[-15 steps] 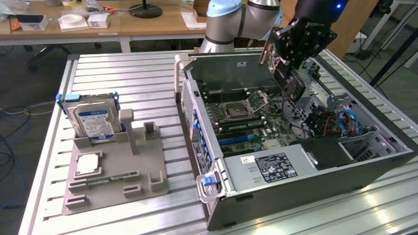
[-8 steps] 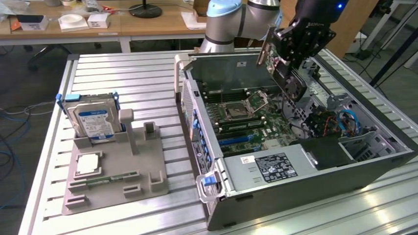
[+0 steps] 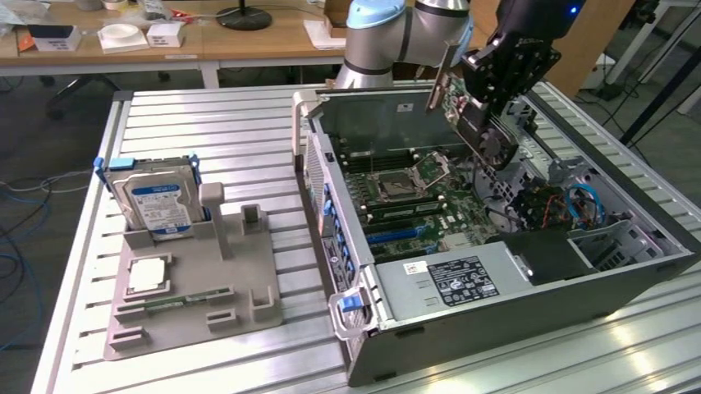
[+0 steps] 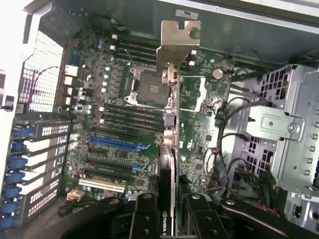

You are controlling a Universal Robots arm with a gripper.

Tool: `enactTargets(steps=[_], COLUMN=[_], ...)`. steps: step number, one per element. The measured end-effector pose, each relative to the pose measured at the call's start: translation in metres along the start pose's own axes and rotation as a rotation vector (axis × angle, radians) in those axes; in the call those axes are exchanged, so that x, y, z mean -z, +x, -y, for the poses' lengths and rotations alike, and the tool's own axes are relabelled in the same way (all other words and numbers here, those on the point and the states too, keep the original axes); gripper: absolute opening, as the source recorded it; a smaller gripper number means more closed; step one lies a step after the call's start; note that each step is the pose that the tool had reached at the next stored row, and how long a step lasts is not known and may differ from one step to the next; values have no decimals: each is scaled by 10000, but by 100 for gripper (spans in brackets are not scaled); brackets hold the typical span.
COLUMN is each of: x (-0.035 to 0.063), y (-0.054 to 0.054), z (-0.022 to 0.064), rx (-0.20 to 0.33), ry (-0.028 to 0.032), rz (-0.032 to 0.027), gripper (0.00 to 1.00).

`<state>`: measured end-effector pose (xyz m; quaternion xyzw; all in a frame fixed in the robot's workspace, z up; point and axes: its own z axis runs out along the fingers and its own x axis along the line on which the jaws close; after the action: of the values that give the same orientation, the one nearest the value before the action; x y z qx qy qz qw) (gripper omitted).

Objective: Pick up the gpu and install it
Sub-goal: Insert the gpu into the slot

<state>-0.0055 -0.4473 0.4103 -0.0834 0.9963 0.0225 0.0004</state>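
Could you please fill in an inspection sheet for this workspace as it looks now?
Surface: silver slatted aluminium table, holding open grey computer case and grey plastic fixture.
Job's things: thin dark green-black gpu, held above the green motherboard.
Clutter: silver hard drive, upright in the fixture.
Grippers: black gripper shut on the gpu.
Cables: blue cables inside the case.
Surroundings: wooden desk behind.

On the edge of the gpu (image 4: pixel 168 164), a green NVIDIA logo followed by "Q" was read; the label print on the power supply (image 3: pixel 455 281) could not be read.
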Motion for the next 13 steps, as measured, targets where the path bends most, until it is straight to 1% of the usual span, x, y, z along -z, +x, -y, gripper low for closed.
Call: enactTargets(steps=[7, 13], x=[0, -1], y=[-4, -4], z=[1, 1], rx=[635, 1414], ry=[-3, -7], rz=[-28, -63], gripper=[26, 26])
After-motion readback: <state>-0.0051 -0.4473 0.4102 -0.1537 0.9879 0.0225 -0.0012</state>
